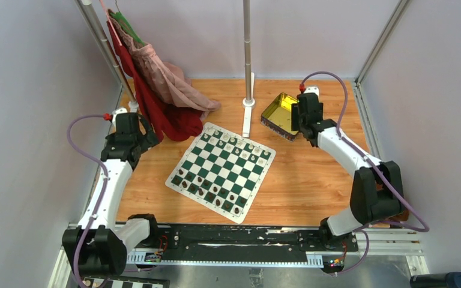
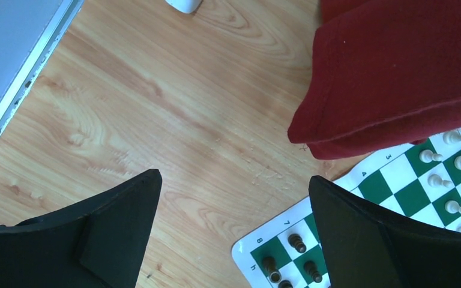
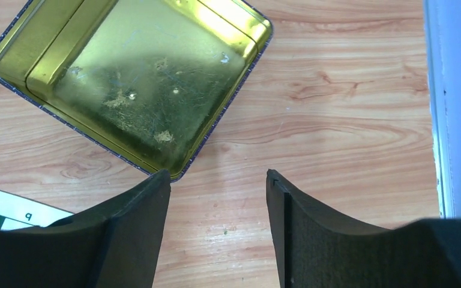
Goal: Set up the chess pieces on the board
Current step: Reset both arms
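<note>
From above, the board lies skewed in the middle of the table. The dark chess pieces stand along its near edge and the cream ones along its far edge. They are too small for me to count, so I only judge the setup close to finished. My left gripper hangs off the board's left corner beside a red cloth. My right gripper hangs over a yellow tray at the back right. A pole stands just behind the board, with a pink garment hanging left of it. Through my left wrist camera, my jaws stand wide apart with nothing between them, over bare wood. The red cloth lies on the board's border next to the cream pieces. If I swing across low, I could drag that cloth and topple them, or ruck the thin mat and spill the dark row near my finger. Through my right wrist camera, my jaws are also parted and empty. The tray looks bare inside, and its rim sits right at my left finger's tip. A careless descent or sideways move could knock the tray toward the board corner.
</note>
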Motion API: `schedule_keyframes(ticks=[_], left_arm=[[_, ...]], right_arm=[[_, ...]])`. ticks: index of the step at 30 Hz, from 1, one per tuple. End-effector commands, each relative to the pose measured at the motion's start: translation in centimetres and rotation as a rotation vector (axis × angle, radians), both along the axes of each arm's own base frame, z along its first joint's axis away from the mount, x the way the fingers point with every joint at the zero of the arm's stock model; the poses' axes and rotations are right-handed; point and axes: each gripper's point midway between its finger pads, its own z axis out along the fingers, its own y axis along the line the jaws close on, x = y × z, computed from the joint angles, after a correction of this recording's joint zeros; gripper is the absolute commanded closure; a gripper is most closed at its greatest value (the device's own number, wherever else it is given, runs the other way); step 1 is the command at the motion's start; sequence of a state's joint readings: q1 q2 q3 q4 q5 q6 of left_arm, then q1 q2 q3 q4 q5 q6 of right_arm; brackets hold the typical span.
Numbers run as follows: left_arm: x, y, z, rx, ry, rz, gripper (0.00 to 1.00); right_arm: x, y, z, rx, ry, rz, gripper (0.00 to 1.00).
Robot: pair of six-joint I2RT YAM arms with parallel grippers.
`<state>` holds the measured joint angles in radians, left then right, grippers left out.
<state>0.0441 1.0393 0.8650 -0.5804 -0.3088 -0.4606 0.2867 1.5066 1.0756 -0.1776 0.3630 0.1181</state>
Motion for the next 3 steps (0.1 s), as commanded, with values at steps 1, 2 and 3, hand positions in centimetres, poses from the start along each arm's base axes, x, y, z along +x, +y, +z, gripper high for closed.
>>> schedule_keyframes(ticks=[1,2,3], left_arm=[[1.01,0.03,1.61,0.033,-0.051,-0.018,0.00],[0.99,-0.03,1.52,0.034,-0.050,-0.020,0.00],[0.93,-0.10,1.43,0.033,-0.050,-0.023,0.00]], right_arm=[[-0.17,-1.84,1.74,0.005,-0.090,-0.102,0.38],[-0.26,-1.97,1.80,0.004,-0.093,-0.109,0.38],[-0.27,-2.12,1.95,0.000,-0.098,-0.117,0.36]])
